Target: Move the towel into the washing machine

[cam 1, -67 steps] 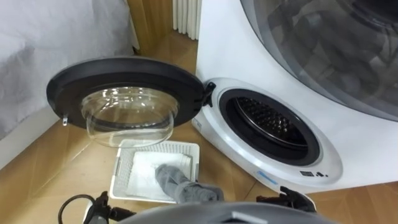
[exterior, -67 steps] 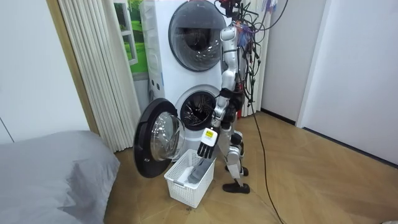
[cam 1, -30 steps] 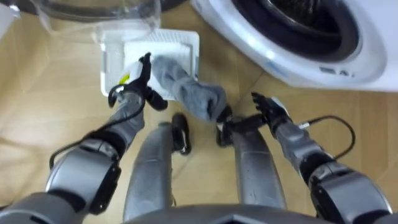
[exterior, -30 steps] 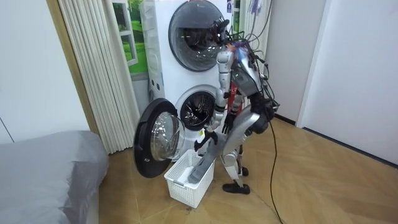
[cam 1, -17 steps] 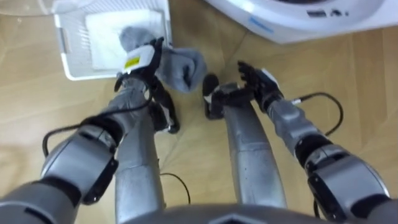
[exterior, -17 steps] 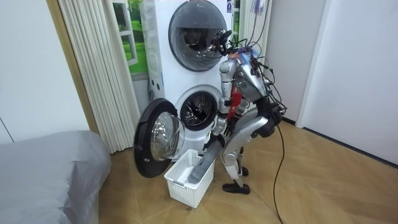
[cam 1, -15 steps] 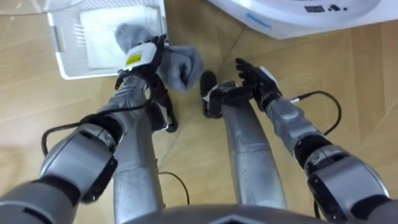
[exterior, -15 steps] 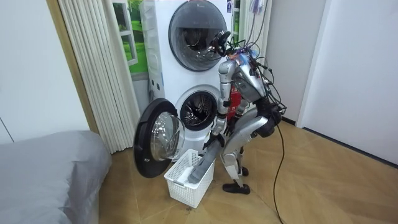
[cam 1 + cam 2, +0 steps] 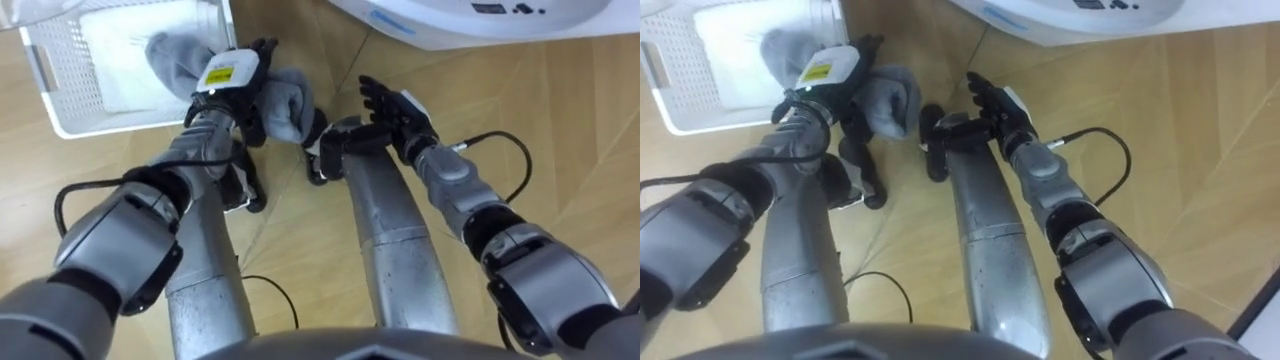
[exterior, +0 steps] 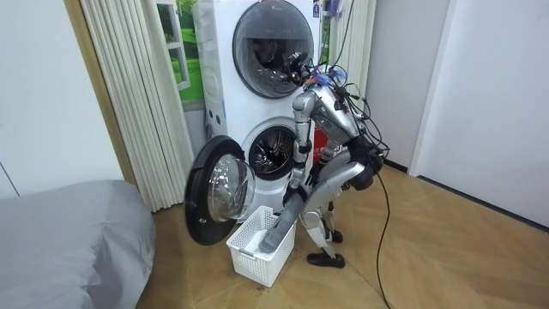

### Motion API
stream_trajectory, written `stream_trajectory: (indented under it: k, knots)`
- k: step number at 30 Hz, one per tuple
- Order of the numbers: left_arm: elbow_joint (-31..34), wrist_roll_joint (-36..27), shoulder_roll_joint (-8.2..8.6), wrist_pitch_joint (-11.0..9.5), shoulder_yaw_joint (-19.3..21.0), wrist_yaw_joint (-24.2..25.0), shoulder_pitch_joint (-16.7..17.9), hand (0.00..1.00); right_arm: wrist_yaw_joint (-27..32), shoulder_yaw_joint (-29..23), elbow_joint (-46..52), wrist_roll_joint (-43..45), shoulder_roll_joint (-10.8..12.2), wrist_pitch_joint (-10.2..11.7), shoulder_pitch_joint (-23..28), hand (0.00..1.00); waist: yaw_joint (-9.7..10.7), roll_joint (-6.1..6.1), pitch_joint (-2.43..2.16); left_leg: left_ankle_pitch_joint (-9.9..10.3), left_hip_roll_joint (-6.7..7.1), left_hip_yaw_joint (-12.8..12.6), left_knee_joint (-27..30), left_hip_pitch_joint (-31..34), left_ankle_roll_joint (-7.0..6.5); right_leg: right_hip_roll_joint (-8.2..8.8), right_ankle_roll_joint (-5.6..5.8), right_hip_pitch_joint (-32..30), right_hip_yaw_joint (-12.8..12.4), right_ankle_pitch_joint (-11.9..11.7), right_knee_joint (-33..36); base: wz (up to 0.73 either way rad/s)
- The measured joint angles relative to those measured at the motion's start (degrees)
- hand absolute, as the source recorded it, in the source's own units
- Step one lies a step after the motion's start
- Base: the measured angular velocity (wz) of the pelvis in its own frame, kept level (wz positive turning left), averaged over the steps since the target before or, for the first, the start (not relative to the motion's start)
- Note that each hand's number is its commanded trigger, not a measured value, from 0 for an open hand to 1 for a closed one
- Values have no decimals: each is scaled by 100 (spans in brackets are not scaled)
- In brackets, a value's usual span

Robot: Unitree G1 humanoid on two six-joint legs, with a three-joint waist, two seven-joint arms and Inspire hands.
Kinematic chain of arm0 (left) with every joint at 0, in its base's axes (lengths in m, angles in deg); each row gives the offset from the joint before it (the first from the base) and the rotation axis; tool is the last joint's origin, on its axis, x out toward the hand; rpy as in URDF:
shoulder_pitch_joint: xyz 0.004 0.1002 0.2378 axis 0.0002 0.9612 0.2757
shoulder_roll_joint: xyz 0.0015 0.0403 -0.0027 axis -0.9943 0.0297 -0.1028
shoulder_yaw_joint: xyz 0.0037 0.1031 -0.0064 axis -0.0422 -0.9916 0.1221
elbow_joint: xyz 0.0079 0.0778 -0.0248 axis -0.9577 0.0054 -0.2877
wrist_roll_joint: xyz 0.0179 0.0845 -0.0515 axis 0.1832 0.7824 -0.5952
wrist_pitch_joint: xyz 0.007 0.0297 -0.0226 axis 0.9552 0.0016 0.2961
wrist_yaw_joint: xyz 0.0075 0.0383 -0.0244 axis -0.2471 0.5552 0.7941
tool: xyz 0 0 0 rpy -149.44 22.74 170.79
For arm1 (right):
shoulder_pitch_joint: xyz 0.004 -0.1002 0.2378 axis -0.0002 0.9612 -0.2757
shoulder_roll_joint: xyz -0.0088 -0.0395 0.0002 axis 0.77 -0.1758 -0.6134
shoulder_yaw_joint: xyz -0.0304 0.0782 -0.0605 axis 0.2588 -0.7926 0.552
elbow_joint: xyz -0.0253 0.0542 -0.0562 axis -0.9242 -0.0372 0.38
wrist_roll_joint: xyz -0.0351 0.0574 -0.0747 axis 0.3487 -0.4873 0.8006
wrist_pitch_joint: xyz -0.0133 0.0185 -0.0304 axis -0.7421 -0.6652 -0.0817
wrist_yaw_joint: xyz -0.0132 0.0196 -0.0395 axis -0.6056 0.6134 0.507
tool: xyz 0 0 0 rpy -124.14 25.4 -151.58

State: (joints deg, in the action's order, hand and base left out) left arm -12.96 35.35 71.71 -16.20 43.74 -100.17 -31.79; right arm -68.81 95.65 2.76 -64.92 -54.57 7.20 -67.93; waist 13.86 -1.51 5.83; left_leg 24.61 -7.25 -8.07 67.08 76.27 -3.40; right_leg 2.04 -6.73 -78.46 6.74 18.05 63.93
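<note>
A grey towel (image 9: 285, 100) hangs over the near rim of a white slatted basket (image 9: 60, 115) on the wooden floor. My left hand (image 9: 232, 75) grips the towel with its fingers curled around the cloth. My right hand (image 9: 392, 108) hovers a little to the right of the towel, fingers spread, holding nothing. The white front of the washing machine (image 9: 480, 15) runs along the top edge. In the room view I stand bent forward over the basket (image 10: 257, 256), before the machine's open drum (image 10: 273, 153).
The round glass door (image 10: 214, 193) stands open to the room view's left of the basket. A second machine (image 10: 273, 39) is stacked above. A grey bed (image 10: 69, 240) and pale curtains (image 10: 129, 94) lie further to that side. The white bottom of the basket shows inside it.
I have bent further down, so the eye view has swung toward the floor. My left hand still grips the towel. The right hand stays spread beside it.
</note>
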Motion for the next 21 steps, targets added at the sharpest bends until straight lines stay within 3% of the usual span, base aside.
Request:
stream_trajectory:
  k: [8,16,21]
  knots:
    - [2,94,-169,5,-197,111,-199,100,-4,5,14,-11,-1,2,-19,0,5,-32,-4,12,2,5,21,63,-10,1,4,-55,3,1,0,0]
    - [-5,91,-102,5,-305,121,-56,100,-30,116,-145,-376,8,-7,21,0,3,-67,-12,8,2,-33,-107,-188,-5,-14,10,166,-23,5,-98,0]
    - [-4,88,-41,-18,-271,113,157,100,3,140,-391,-576,-14,-12,167,0,1,-81,-17,0,6,-73,-388,-711,5,-24,27,680,-32,-4,-371,0]
